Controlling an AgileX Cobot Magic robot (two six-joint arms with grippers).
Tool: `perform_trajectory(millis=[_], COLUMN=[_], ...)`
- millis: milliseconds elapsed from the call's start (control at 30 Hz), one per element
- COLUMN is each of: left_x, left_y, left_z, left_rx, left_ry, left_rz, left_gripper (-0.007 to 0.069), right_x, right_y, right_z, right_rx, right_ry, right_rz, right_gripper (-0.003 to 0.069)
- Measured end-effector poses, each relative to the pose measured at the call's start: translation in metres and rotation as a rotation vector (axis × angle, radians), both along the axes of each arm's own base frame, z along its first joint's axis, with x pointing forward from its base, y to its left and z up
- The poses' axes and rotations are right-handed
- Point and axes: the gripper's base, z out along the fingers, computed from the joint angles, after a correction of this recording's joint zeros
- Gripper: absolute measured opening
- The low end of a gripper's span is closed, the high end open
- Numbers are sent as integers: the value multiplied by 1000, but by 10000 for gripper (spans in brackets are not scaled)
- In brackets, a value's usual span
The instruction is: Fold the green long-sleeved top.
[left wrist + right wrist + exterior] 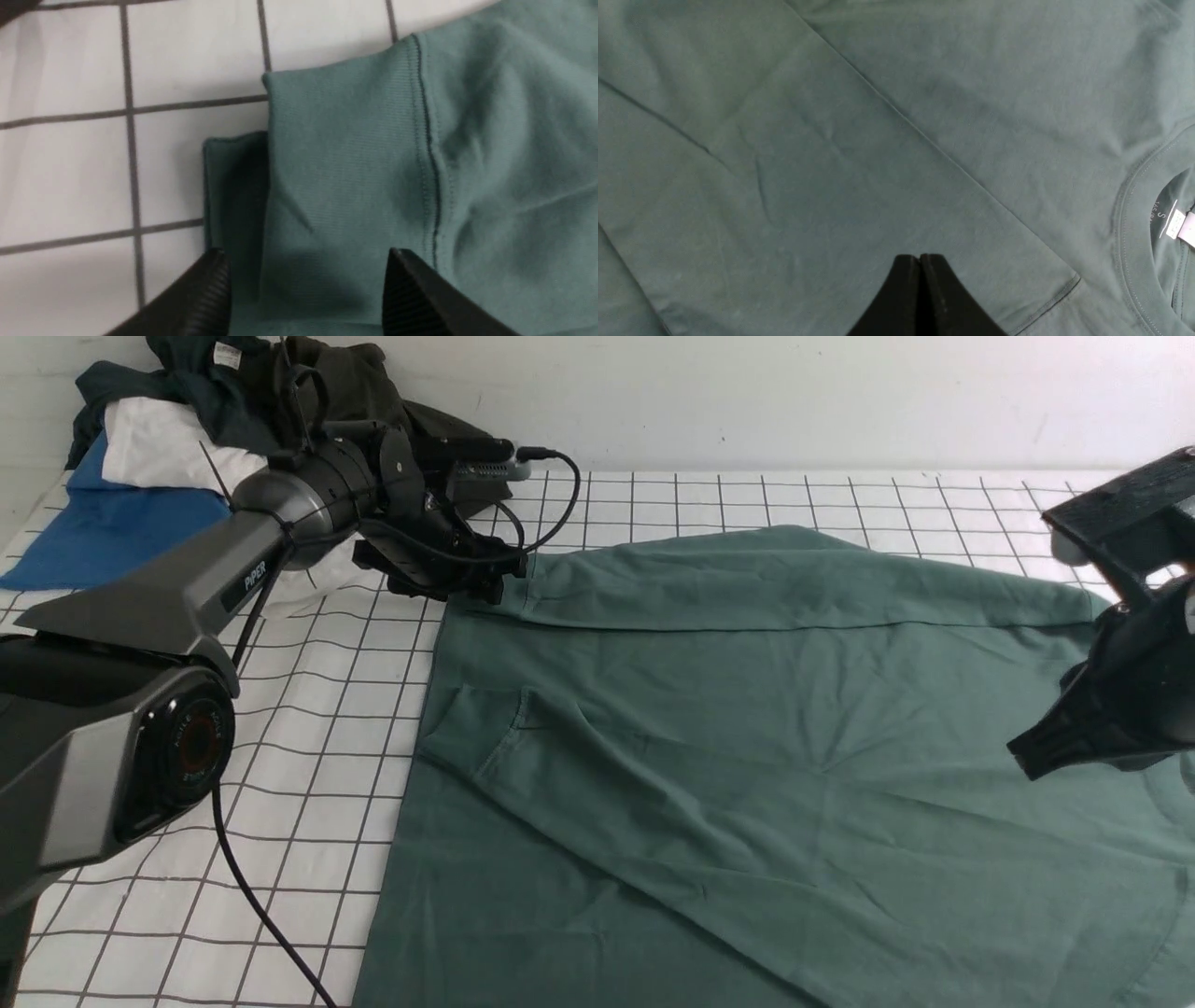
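Observation:
The green long-sleeved top (747,728) lies spread across the checked table cover, with a sleeve folded along its far edge and another folded across its body. My left gripper (467,586) is at the top's far left corner. In the left wrist view it (306,254) stands open just above the ribbed cuff (336,140), holding nothing. My right gripper (1036,761) hovers over the right side of the top. In the right wrist view it (920,256) is shut and empty above the fabric (831,163), near the neckline with a white label (1177,224).
A heap of clothes sits at the far left corner: a bright blue garment (103,532), a white one (159,443) and dark ones (327,383). The white checked cover (308,756) shows left of the top. A black cable (252,896) hangs from the left arm. A wall stands behind.

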Motion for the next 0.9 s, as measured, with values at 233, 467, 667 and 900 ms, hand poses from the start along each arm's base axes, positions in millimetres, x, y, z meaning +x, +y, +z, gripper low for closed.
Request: perform_trajectory(millis=[233,467,667,900], left_x=[1,3,4,5], left_y=[-8,-6,-4,-3], left_z=[2,1,0,-9], left_rx=[-50,-7,15,33], left_ry=[-45,-64,-70,-58], left_rz=[-80,-98,-103,-101], left_gripper=[333,323,320,353], right_x=[3,3,3,3], right_y=[1,1,1,1], right_z=[-2,-2,-2,-2], right_rx=[-1,0,0,0], right_ry=[-1,-1,-1,-1], right_rz=[2,2,2,2], right_gripper=[-14,-14,-14,-14])
